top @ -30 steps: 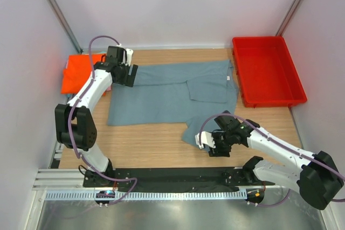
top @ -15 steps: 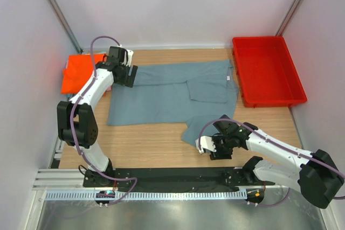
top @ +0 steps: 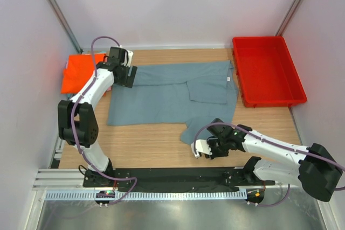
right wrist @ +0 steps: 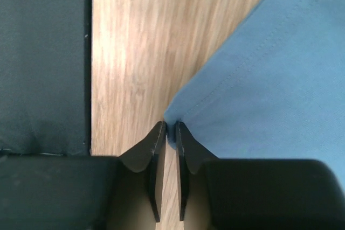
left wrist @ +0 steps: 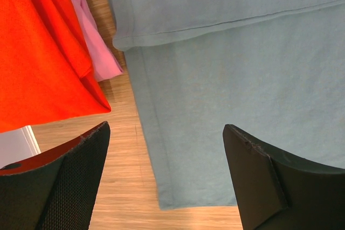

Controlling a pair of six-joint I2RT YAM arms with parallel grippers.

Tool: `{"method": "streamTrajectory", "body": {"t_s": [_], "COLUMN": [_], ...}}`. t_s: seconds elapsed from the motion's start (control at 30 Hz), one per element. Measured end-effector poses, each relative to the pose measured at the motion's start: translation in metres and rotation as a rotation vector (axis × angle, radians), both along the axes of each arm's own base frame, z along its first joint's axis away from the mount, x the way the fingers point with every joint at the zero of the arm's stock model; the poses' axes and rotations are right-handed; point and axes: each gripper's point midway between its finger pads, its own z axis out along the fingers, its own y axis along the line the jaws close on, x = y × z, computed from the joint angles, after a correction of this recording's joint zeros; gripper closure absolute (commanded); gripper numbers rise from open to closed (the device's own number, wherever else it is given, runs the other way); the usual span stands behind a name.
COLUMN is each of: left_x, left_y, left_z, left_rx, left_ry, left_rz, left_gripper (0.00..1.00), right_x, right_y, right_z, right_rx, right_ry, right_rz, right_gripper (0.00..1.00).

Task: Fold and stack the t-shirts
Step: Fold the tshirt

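Sliding leftward along the near side of the table over the last second, the right gripper now sits at the near corner of the grey-blue t-shirt; the left arm has barely shifted.

At the far left, the orange t-shirt lies crumpled against the wall. The left wrist view shows a pink t-shirt tucked under its edge, just beside the grey-blue one. The left gripper hangs over the left edge of the grey-blue t-shirt near its far left corner, its fingers spread wide with nothing between them.

The grey-blue t-shirt is spread flat across the middle of the table, partly folded over itself, with its white neck label at the right edge. A flap of it reaches toward the near edge. There, in the right wrist view, the right gripper is closing on the cloth's pointed corner, close to the black base plate.

At the far right stands the red bin, just beside the shirt.
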Motion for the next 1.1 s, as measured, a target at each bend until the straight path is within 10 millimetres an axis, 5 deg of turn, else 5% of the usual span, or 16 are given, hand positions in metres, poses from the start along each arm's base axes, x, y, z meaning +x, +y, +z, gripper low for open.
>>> {"method": "streamTrajectory", "body": {"t_s": [0.17, 0.57, 0.87, 1.1], "left_x": [-0.004, -0.063, -0.114, -0.130], "left_y": [0.006, 0.038, 0.046, 0.069], "left_z": [-0.007, -0.055, -0.093, -0.099], "left_rx": [0.016, -0.093, -0.146, -0.165], "left_ry": [0.017, 0.294, 0.491, 0.532], "left_rz": [0.002, 0.066, 0.112, 0.175], "left_gripper": [0.16, 0.36, 0.43, 0.48], "right_x": [0.007, 0.038, 0.054, 0.055], "right_y": [0.000, 0.000, -0.012, -0.012], "right_z": [0.002, 0.043, 0.052, 0.054], "right_rx": [-0.002, 0.095, 0.113, 0.126], "right_ry": [-0.030, -0.198, -0.242, -0.248], "right_rz": [-0.030, -0.196, -0.315, -0.327], "right_gripper": [0.98, 0.98, 0.99, 0.99]}}
